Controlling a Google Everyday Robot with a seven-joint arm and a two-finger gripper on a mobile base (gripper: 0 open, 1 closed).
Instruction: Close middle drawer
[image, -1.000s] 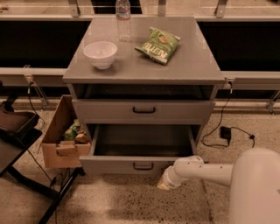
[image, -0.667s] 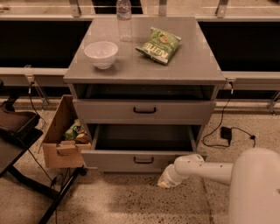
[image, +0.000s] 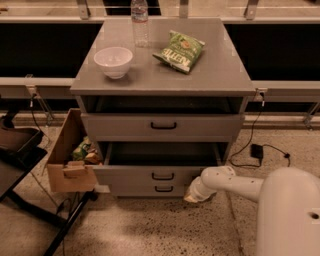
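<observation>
Gripper (image: 193, 195) sits low, near the floor, at the right end of the middle drawer (image: 130, 175). It's at or just against the front; I can't confirm contact. Open or closed: cannot tell.

Drawer stands pulled out of the cabinet (image: 150, 75) toward the camera, with the bare grey tray showing behind the front. The front's long axis runs left-right, and travel is straight back into the cabinet, away from the gripper. So I judge the push goes inward. It would land off-centre, right of the black bar handle (image: 163, 176), so the drawer may rack.

Front is plain flat grey, medium height. Cardboard box (image: 65, 155) sits just beside its left end.
</observation>
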